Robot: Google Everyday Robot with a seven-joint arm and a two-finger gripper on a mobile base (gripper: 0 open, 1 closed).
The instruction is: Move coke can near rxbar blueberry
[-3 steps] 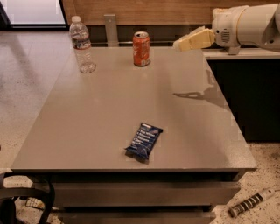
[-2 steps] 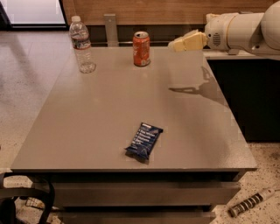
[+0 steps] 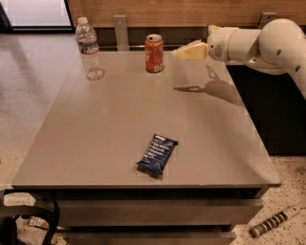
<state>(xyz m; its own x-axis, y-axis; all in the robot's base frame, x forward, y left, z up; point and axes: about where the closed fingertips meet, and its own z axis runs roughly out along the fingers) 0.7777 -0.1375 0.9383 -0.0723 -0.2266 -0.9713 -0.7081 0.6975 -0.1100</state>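
Above the table (image 3: 119, 124), outstretched arm (image 3: 267, 45) holds pincer (image 3: 178, 53) beside coke can (image 3: 154, 53), wide open.

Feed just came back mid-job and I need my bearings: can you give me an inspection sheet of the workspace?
Surface: grey table, flat, with the arm's shadow at the far right.
Job's things: coke can upright at the far edge; rxbar blueberry lying flat near the front edge, well apart from the can.
Clutter: water bottle upright at the far left corner.
Grippers: claw in the air just right of the coke can, not touching it.
Cables: dark loop below the table's front left corner; cannot tell if it is a cable.
Surroundings: speckled floor, wooden wall panel, ribbed stick on the floor at the right.
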